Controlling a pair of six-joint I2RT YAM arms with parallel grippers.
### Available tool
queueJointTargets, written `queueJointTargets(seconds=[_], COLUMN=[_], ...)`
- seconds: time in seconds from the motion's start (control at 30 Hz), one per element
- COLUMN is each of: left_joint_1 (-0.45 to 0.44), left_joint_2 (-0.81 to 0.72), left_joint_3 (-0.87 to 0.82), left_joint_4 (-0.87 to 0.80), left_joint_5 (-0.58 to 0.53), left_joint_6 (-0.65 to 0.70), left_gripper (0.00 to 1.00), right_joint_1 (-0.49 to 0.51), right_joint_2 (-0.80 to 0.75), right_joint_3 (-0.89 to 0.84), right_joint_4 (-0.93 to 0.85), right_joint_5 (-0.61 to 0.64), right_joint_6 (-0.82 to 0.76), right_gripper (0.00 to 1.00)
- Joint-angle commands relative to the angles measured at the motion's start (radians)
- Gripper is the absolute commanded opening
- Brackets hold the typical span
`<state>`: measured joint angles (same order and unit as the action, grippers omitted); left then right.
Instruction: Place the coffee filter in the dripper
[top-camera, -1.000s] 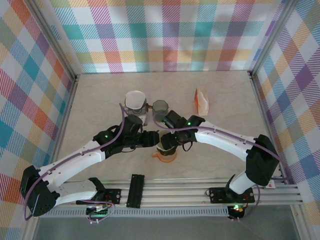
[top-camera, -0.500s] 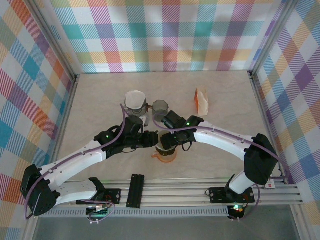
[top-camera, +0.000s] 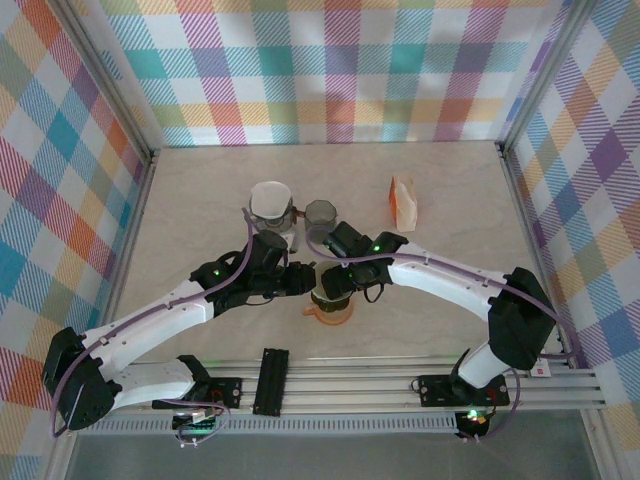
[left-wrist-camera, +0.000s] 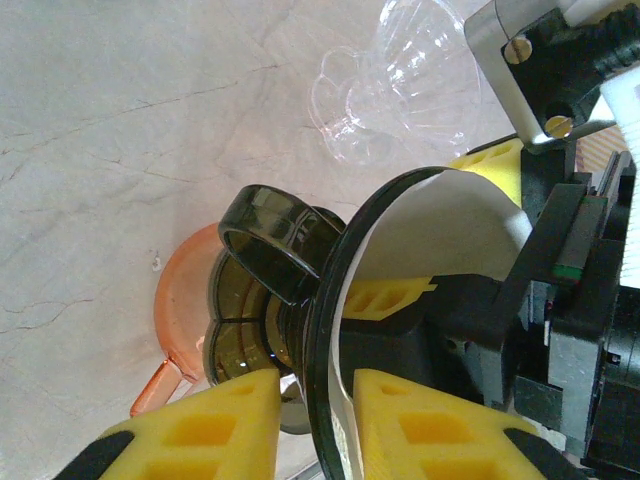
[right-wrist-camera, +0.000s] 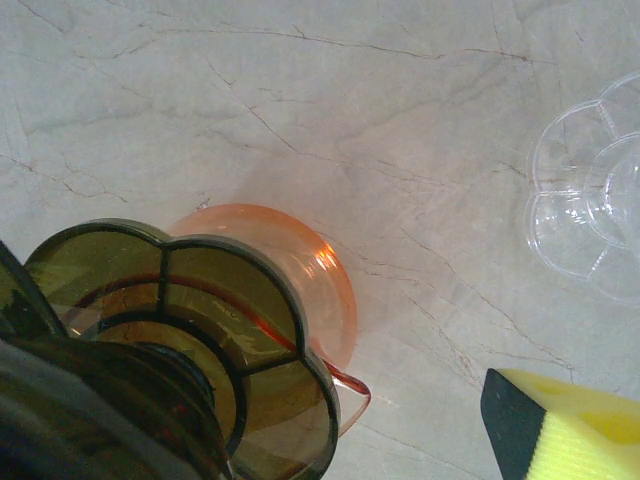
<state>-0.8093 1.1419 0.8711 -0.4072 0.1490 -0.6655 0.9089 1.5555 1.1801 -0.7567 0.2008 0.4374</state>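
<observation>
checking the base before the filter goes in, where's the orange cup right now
In the top view the orange cup sits near the front centre of the table, directly beneath the dark dripper.

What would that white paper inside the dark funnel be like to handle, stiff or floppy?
Probably floppy: the white paper looks thin and curves to follow the dark funnel at its round rim. It is likely very light too, so a small nudge might shift it. It would probably crease if pinched hard, since nothing visible stiffens it.

Bright, even light; blurred close-ups.
</observation>
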Motion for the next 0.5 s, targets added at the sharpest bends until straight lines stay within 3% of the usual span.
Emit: queueJointTargets(seconds=[0.0, 0.2, 0.47], left_joint_1=[-0.005, -0.006, -0.006], left_joint_2=[0.004, 0.002, 0.002], left_joint_3=[-0.009, -0.010, -0.012], left_joint_4=[0.013, 0.016, 0.016], left_joint_5=[0.012, 0.012, 0.010], left_joint_6=[0.000, -0.003, -0.002], left_gripper=[0.25, 0.25, 0.25], right_joint_1=[-0.001, -0.001, -0.001], right_joint_2=[-0.025, -0.087, -0.035], right_joint_3=[0.010, 0.027, -0.020], right_joint_4=[-0.008, -0.020, -0.001], right_joint_5=[0.004, 0.017, 0.009], right_joint_6=[0.012, 0.015, 0.024], right_gripper=[0.85, 0.85, 0.85])
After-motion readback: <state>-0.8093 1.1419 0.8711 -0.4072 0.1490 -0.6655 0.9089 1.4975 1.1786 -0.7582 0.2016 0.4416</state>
